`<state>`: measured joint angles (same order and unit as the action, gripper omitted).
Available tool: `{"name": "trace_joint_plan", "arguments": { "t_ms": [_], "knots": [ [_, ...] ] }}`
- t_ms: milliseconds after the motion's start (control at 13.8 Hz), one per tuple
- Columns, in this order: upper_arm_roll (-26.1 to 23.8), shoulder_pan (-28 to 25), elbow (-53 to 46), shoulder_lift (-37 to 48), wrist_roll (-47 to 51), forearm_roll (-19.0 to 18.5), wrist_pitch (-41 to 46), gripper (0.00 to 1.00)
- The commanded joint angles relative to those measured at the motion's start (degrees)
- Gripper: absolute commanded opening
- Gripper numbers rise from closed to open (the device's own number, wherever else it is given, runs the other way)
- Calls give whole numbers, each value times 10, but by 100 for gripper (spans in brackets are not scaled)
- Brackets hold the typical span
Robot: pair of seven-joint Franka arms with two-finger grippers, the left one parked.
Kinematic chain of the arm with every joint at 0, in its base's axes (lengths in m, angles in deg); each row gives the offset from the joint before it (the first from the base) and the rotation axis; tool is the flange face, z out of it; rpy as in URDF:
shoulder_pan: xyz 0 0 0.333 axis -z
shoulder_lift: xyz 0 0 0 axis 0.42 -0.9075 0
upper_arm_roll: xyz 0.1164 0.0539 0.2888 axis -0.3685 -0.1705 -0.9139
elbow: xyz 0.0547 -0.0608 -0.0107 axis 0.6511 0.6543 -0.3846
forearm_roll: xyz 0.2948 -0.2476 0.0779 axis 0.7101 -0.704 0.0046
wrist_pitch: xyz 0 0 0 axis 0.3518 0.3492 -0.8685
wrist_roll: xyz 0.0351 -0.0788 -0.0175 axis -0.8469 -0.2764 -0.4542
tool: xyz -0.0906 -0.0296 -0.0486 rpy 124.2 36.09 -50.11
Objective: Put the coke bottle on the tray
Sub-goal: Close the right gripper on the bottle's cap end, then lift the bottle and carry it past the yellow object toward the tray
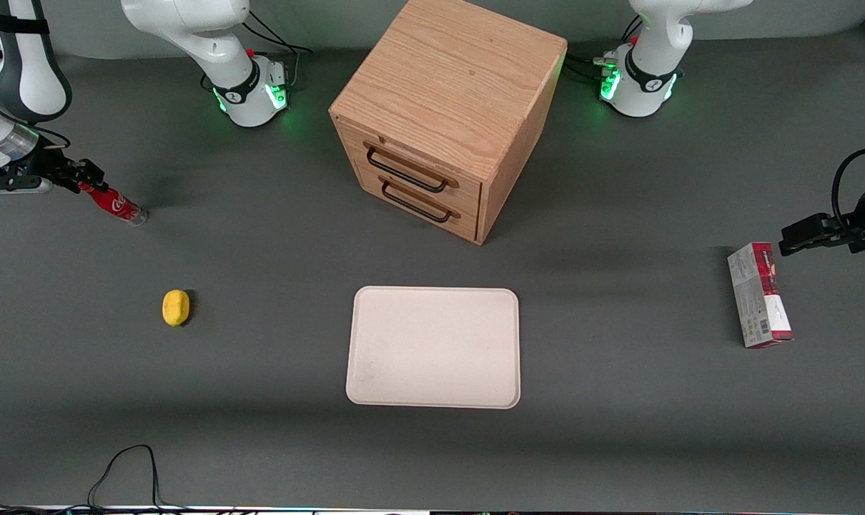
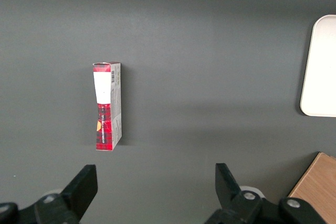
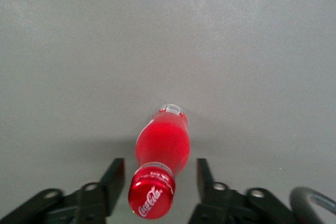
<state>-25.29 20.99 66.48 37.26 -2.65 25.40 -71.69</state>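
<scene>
End effector [image 3: 157, 182]: at the working arm's end of the bench, fingers spread wide either side of the cap, not yet gripping.
Slim red coke bottle [image 1: 116, 204]: on the grey bench [image 1: 261, 429], well apart from the tray.
Flat cream rectangular tray [image 1: 434, 347]: bare.
Left: grasp, carry, place.

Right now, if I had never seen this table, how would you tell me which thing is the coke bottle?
Start at the wooden drawer box, then look toward the working arm's end of the table. The coke bottle stands there, its cap between the fingers of the open gripper, farther from the front camera than the lemon. It is slim and red with white script, unlike the red-and-grey carton.
</scene>
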Motion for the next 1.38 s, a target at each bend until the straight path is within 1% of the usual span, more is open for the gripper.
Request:
{"name": "trace_joint_plan", "arguments": {
  "t_ms": [0, 507, 580, 652, 725, 870, 1087, 1232, 1304],
  "knots": [
    [4, 1, 5, -4, -5, -12, -14, 0],
    [-5, -1, -14, -14, 11, -7, -9, 0],
    [-18, -2, -26, -18, 23, -6, -7, 0],
    [-39, -1, -42, -26, 34, -4, 13, 0],
    [-56, -1, -66, -31, 46, 8, 41, 0],
    [-88, 0, -113, -38, 49, 56, 94, 0],
    [-134, 2, -200, -55, 62, 84, 178, 0],
    [-179, 3, -274, -76, 89, 108, 235, 0],
    [-199, 3, -308, -86, 107, 109, 261, 0]
  ]
}}
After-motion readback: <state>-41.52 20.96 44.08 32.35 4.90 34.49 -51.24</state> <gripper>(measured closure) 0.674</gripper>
